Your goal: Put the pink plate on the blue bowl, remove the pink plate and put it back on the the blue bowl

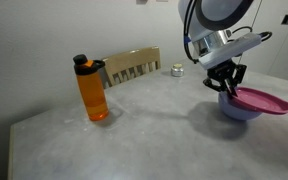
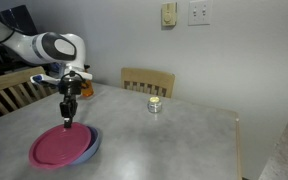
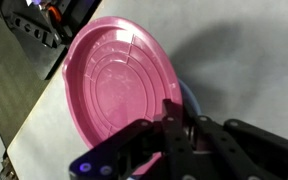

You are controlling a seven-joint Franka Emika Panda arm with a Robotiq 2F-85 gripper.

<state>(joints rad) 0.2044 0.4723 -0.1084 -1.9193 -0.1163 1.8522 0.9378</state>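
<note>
Wrist view: the pink plate (image 3: pixel 114 85) lies on the blue bowl (image 3: pixel 190 100) just under my pincer (image 3: pixel 172 125), at its rim. I'm clamped on it. Removing and re-placing may remain.

Both exterior views look slightly downward across the table (image 1: pixel 154 125) from different sides, sharing the chair (image 1: pixel 132 63) and plate (image 1: pixel 262 100). The wrist view hangs close above the plate.

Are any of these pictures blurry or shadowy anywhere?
Wrist view: the claw sits close to the lens, dark and blurred, while the pink plate shows its rings clearly. In an exterior view, a soft shadow lies on the table beside the blue bowl; the whole picture looks soft.
</note>
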